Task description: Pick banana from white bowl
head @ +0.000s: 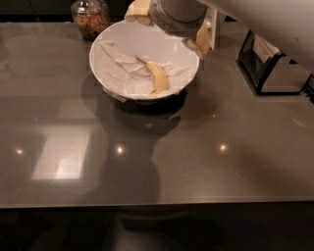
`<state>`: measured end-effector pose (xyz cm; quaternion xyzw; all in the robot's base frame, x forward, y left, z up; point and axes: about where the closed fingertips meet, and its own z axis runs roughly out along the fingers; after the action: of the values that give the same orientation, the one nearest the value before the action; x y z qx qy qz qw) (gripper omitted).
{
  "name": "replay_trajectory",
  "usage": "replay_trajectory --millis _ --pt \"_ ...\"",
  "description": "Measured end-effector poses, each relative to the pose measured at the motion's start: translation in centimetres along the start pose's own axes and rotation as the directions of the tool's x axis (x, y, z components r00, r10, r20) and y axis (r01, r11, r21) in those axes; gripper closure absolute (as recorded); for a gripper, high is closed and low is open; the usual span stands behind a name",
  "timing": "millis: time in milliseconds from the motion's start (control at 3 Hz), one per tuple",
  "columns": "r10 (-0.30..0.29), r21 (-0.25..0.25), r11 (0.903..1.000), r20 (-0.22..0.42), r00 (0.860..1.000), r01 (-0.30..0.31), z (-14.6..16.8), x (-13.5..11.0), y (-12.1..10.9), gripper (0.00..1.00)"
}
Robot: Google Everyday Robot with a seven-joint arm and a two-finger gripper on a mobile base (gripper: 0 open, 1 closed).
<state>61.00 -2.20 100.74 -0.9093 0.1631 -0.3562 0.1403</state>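
Note:
The white bowl (105, 54) stands at the back middle of the dark counter, lined with crumpled white paper. The banana (157, 76), small, curved and pale yellow with its thin stem pointing back left, lies on the paper right of the bowl's centre. My gripper (170, 25) hangs over the bowl's far right rim, above and behind the banana and not touching it. Its cream fingers are spread wide, one at the back left (138, 11) and one at the right rim (203, 40). Nothing is between them.
A glass jar of brown grains (91, 17) stands just behind the bowl on the left. A black holder with white napkins (274, 68) sits at the right. The grey counter (157, 157) stretches toward the front edge.

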Motion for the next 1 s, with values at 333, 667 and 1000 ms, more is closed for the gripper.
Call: replay_trajectory --millis 333,667,1000 --pt "-0.125 0.028 0.9918 0.009 0.992 0.125 2.4 -0.4 -0.9 0.19" --pt "-0.201 0.028 0.9794 0.039 0.979 0.200 5.0 -0.9 -1.3 0.41" --pt "-0.251 0.021 0.9681 0.087 0.964 0.250 7.5 -1.8 -1.5 0.50"
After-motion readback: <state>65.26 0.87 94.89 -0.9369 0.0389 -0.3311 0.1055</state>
